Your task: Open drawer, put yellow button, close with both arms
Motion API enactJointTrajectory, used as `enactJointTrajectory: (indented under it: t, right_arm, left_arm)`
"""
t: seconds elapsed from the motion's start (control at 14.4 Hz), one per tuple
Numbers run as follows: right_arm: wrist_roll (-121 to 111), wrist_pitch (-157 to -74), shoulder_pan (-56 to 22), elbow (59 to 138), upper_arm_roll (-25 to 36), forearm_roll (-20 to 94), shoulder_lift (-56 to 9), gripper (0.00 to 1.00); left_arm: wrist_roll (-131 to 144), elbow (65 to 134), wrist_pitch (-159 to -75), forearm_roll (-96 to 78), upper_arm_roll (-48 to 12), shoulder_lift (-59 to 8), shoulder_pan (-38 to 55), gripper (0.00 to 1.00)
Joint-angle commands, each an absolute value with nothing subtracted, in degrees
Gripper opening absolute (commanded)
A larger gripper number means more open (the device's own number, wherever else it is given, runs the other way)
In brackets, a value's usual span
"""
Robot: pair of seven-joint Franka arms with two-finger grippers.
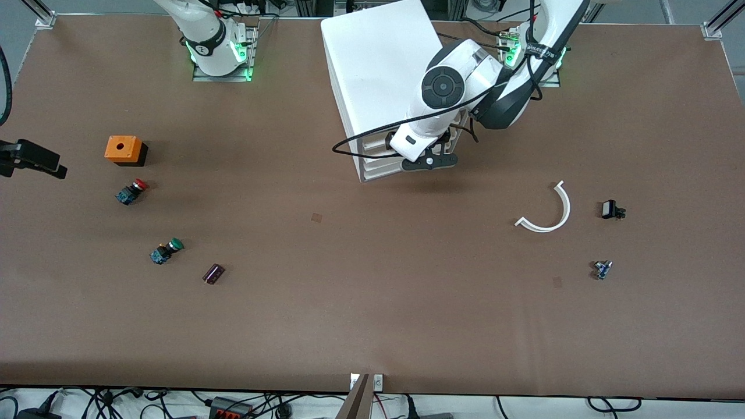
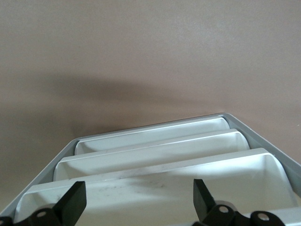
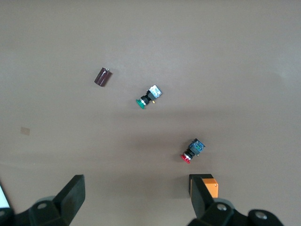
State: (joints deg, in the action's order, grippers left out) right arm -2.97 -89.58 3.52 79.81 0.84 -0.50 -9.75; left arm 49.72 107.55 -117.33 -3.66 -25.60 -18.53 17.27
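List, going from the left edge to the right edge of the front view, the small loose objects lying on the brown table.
Orange box → red-capped button → green-capped button → dark maroon block → white curved strip → blue-and-black part → black clip.

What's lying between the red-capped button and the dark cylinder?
The green-capped button lies between the red-capped button and the dark cylinder, seen in the front and right wrist views.

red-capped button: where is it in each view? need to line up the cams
Front view: red-capped button lies on the table toward the right arm's end, just nearer the camera than the orange box.
Right wrist view: red-capped button shows beside the orange box, with the green-capped button farther off.
Left wrist view: not in it; only the white drawer unit shows.
Shared landmark: the orange box.
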Motion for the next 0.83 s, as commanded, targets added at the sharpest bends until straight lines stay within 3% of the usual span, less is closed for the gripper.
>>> enactJointTrajectory:
  t: [0.0, 0.21, 0.42, 0.77]
  right_arm:
    - [-2.55, -95.79, 4.13, 94.89, -0.17, -1.41, 0.94, 1.00]
    - [-2.46, -97.38, 4.13, 100.98, -0.26, -1.15, 5.53, 1.00]
    - [-2.37, -97.03, 4.22, 100.72, -0.18, -0.79, 5.54, 1.00]
    - [-2.37, -96.33, 4.31, 100.11, -0.09, -0.53, 5.19, 1.00]
  left_arm:
    - [48.96, 108.55, -116.19, -4.66, -26.46, -16.52, 16.09, 1.00]
    - [47.21, 106.53, -116.19, -3.70, -26.19, -16.96, 13.02, 1.00]
    - [41.86, 102.59, -115.84, -0.63, -25.66, -17.05, 7.59, 1.00]
    - [20.90, 93.98, -106.55, 7.46, -25.66, -16.79, -1.47, 1.00]
